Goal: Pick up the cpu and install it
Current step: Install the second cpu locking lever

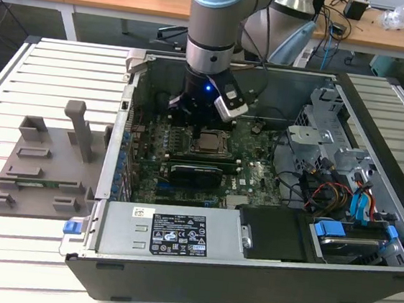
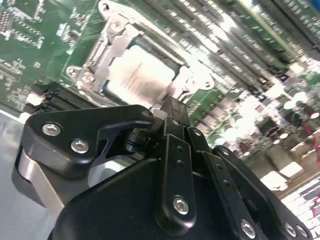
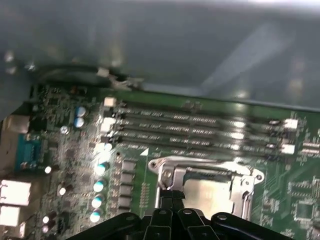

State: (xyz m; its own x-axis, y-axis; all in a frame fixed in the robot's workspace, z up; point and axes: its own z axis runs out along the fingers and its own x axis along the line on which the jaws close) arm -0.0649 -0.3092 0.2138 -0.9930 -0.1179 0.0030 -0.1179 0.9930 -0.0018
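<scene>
The cpu (image 1: pixel 206 143) lies flat in the motherboard socket inside the open computer case, its dull silver top (image 2: pixel 140 75) framed by the metal socket bracket (image 3: pixel 167 170). My gripper (image 2: pixel 170 106) hangs just above the socket's edge beside the cpu (image 3: pixel 207 192). Its black fingers (image 3: pixel 172 200) are pressed together with nothing between them. In the exterior view the gripper (image 1: pixel 193 119) sits low in the case, toward that view's left of the chip.
A grey plastic tray (image 1: pixel 41 171) lies outside the case on the exterior view's left. The power supply (image 1: pixel 172 231) fills the case's near side, with drive cages and cables (image 1: pixel 342 195) on the right. Memory slots (image 3: pixel 200 130) run beside the socket.
</scene>
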